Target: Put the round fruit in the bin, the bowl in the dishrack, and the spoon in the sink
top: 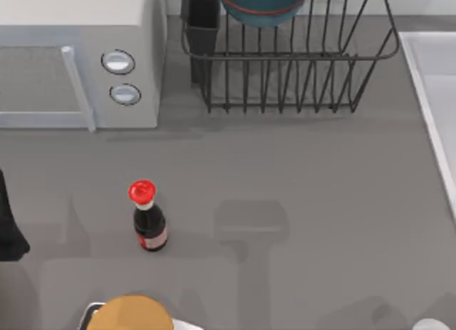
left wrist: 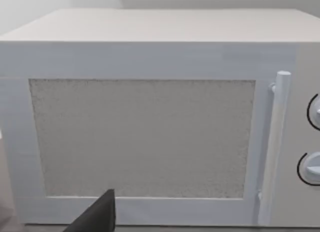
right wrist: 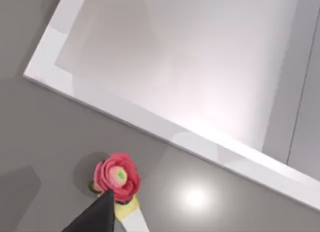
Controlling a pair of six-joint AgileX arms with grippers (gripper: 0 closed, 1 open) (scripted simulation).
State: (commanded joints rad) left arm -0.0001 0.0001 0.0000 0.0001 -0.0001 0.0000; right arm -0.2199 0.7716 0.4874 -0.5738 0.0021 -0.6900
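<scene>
Bowl [top: 265,6], blue with its thin red-brown rim, sat in the dishrack [top: 288,66] at the back of the table, just right of the rack's black utensil cup [top: 203,23]. Beside the rack to the left stood the white microwave [top: 78,59] with its two round knobs, and the sink [top: 434,102] ran along the table's right edge. Well forward of the microwave, a red-capped dark sauce bottle [top: 148,219] stood upright on the grey table [top: 299,173], and an orange-yellow round thing [top: 132,314] lay at the near edge. My left arm [top: 8,223] was at the far left edge of the table, its wrist camera facing the microwave's door [left wrist: 142,139] squarely from low down; one dark fingertip [left wrist: 97,217] showed there, and I could not tell how that claw stood. My right wrist camera looked down on a corner of the sink's pale rim [right wrist: 150,124], with a pink rose-shaped piece on a pale yellow stem [right wrist: 117,179] lying on the table just outside it. A dark fingertip [right wrist: 97,217] of my right claw overlapped that stem, but whether it was touching or gripping I could not tell.
</scene>
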